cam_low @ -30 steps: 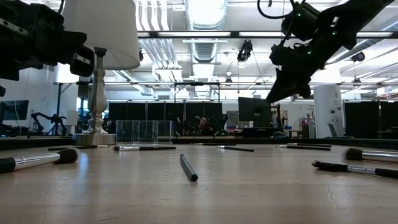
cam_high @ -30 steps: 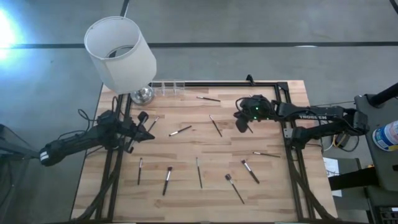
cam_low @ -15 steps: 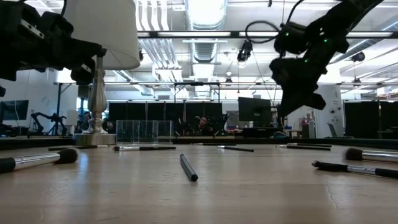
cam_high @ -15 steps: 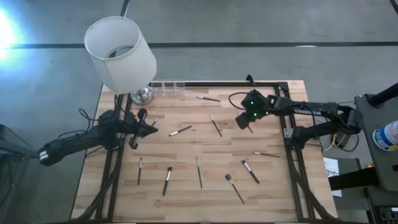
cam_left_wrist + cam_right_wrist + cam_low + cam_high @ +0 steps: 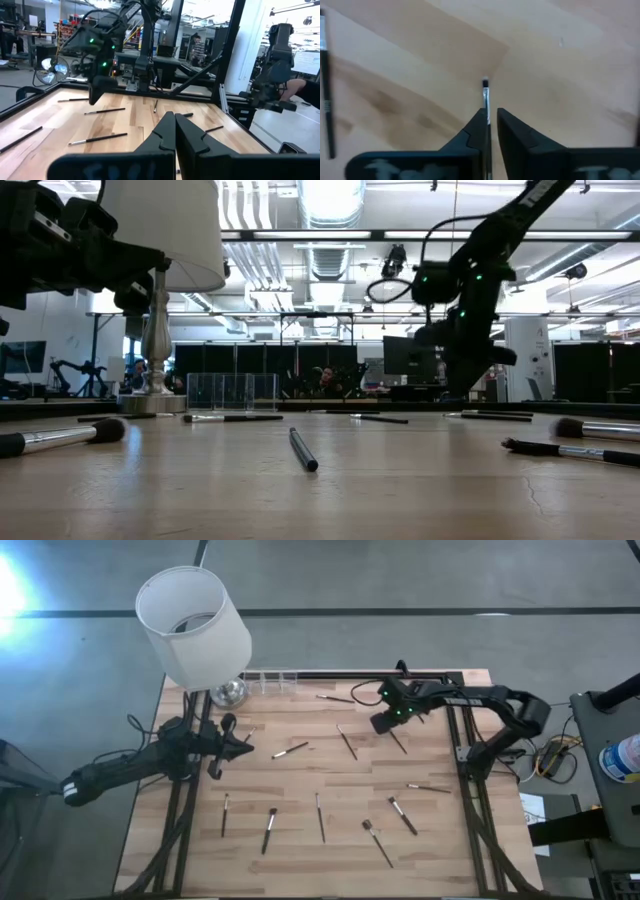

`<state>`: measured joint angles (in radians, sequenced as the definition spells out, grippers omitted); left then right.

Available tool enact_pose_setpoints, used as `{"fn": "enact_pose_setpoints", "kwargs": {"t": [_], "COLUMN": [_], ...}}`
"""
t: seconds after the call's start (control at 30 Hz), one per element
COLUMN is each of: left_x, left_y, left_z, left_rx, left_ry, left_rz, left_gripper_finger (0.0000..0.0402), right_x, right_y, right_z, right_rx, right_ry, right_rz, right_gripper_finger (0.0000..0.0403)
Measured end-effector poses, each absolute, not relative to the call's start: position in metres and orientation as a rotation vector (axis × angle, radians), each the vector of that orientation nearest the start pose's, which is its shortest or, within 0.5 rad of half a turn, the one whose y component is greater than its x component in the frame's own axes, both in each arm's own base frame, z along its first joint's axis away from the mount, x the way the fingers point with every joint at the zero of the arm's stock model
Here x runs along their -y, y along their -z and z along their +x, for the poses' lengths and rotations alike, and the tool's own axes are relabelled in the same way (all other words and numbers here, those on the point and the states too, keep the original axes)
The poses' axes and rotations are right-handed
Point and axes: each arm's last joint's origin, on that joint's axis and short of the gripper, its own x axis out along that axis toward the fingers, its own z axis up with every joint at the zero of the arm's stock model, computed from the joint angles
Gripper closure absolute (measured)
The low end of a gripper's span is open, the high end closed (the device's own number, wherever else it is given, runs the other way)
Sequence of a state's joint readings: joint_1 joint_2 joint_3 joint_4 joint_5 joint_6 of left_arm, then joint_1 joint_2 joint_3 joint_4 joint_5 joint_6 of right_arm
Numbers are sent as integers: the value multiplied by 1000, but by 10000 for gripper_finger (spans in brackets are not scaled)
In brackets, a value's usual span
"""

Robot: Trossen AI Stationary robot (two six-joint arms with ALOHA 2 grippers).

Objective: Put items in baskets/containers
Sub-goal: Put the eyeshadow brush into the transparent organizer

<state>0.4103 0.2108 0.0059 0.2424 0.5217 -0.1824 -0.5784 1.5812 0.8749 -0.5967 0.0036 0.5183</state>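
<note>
I'm hovering my right gripper (image 5: 489,117) over the wooden table (image 5: 300,780), its fingers opening above a thin silver-ferruled makeup brush (image 5: 485,95) lying flat. My left gripper (image 5: 243,749) is waiting clenched and empty near the white lamp (image 5: 195,625). The clear plastic compartment holder (image 5: 270,680) is sitting at the table's far edge.

We saw the wooden table (image 5: 330,780) from straight overhead and level across its top, while both wrist cameras looked past their fingers, the right close above the boards, all sharing that tabletop
</note>
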Motion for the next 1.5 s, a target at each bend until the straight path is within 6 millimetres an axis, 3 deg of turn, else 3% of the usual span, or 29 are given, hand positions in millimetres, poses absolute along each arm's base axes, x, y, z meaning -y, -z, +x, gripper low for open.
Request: {"fn": "enact_pose_setpoints", "kwargs": {"t": [0.17,0.33,0.7,0.9,1.17,1.5], "left_x": [-29,-29,-29,-30,-29,-13], "left_y": [-171,-170,-169,-168,-161,-172], "left_z": [104,104,104,104,109,122], "left_rx": [23,15,1,-18,-85,45], "left_ry": [114,114,113,111,87,28], "left_rz": [-166,-190,-231,-305,-325,-297], "left_gripper_finger": [402,402,402,402,402,402], "right_x": [158,165,167,161,139,91], "right_y": [-149,-139,-137,-155,-185,-193], "right_z": [242,251,254,252,239,222], "right_rx": [-1187,-1230,-1263,-1212,-1031,-679], "right_ry": [803,800,804,797,763,624], "right_rz": [790,781,774,736,660,572], "right_gripper_finger": [319,313,387,394,394,394]}}
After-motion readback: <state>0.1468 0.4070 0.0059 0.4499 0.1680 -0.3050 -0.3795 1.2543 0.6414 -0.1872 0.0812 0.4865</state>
